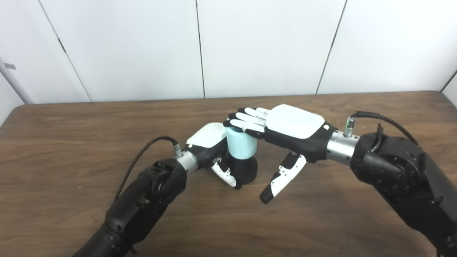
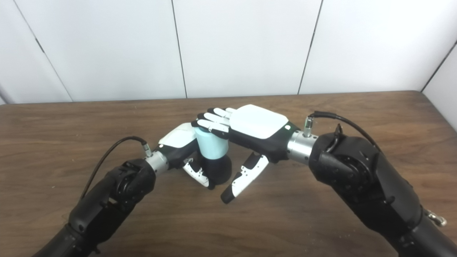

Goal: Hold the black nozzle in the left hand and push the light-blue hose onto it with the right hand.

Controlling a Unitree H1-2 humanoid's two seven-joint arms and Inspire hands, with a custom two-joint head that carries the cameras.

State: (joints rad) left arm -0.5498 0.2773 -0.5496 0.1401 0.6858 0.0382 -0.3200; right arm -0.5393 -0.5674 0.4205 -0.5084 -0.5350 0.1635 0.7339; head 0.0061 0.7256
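Hose [image 1: 241, 142]: a short, light-blue cylinder, standing upright on top of the nozzle, mid-table.
Nozzle [image 1: 246, 170]: black, rounded and squat, resting on the table right under the hose; the two are joined end to end.
Left hand [image 1: 210, 150]: wrapped around the nozzle from the left, thumb curled across its front.
Right hand [image 1: 285, 132]: spread flat, palm down, its fingers [image 1: 246, 121] lying on the hose's top; the thumb hangs free, gripping nothing.
Table [image 1: 71, 142]: dark brown wood grain.
Wall [image 1: 142, 46]: white panels with thin dark seams.
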